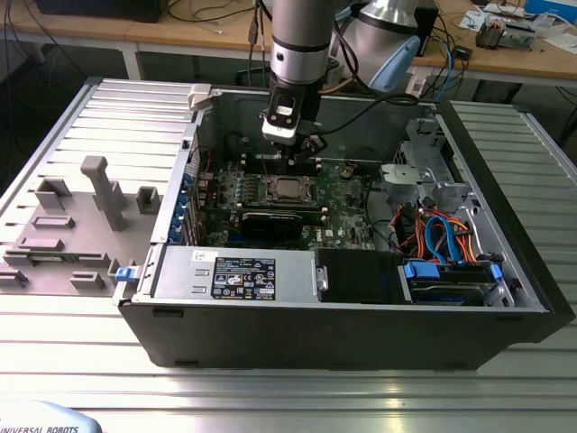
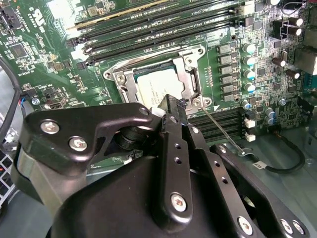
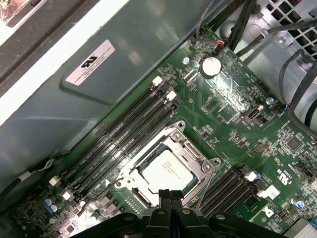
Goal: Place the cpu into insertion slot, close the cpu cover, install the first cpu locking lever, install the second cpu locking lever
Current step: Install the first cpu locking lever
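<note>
First wrist view: gripper (image 3: 171,194) sat nearest, fingers (image 3: 165,197) clenched tip to tip with nothing seen between them, tips right at one edge of the slot (image 3: 146,159). 1 cpu (image 3: 168,171) was seated in the slot. 1 cover (image 3: 195,156) lay flat around it, with the chip showing through the window.

2 memory banks (image 3: 124,134) flanked the slot, one on each side and both close in. Beyond the bank on that side rose the case wall (image 3: 74,114), so room was tight there. Further across the board (image 3: 233,124) were 1 coin cell (image 3: 210,66) and black cables (image 3: 292,74) by the edge. Nothing stood over the slot itself.

In the second wrist view the gripper body blocked the foreground, with its tips against the cover corner. 1 lever (image 2: 223,130), a thin wire, ran from that corner across the memory bank, its hooked end at the board edge. I couldn't tell whether it was latched.

In the exterior view the order was table (image 1: 270,397), then 1 PSU (image 1: 234,271) along the case front, then the board. The arm (image 1: 302,45) came straight down onto the slot. An orange and blue cable bundle (image 1: 442,236) sat on the exterior view's right, well apart from the slot. Grey fixtures (image 1: 99,194) stood outside the case on the exterior view's left.
</note>
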Action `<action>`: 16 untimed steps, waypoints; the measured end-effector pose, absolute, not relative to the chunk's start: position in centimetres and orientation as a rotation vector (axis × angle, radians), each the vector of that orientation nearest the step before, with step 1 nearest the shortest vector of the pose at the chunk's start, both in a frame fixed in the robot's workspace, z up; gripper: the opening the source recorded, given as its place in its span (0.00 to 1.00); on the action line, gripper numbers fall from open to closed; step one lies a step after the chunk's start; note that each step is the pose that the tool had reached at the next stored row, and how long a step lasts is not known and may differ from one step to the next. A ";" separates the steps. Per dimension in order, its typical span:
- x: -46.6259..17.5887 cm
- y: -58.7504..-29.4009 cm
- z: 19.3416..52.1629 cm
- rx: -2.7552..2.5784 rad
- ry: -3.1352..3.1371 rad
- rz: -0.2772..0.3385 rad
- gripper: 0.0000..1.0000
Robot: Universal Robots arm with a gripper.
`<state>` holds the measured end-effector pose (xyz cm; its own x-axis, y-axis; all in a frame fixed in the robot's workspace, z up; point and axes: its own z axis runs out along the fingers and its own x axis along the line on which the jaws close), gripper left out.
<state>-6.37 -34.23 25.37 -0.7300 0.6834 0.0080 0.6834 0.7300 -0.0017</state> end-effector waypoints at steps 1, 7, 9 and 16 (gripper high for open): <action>-6.4 -34.2 25.4 -1.132 -2.922 -0.002 0.11; -6.4 -34.2 25.4 -0.974 -2.986 -0.005 0.11; -6.7 -34.2 25.4 -0.977 -3.004 -0.014 0.11; -6.8 -34.2 25.4 -0.765 -3.069 -0.019 0.11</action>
<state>-6.79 -34.23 25.37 -0.8829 0.4692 -0.0180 0.4689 0.8831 0.0171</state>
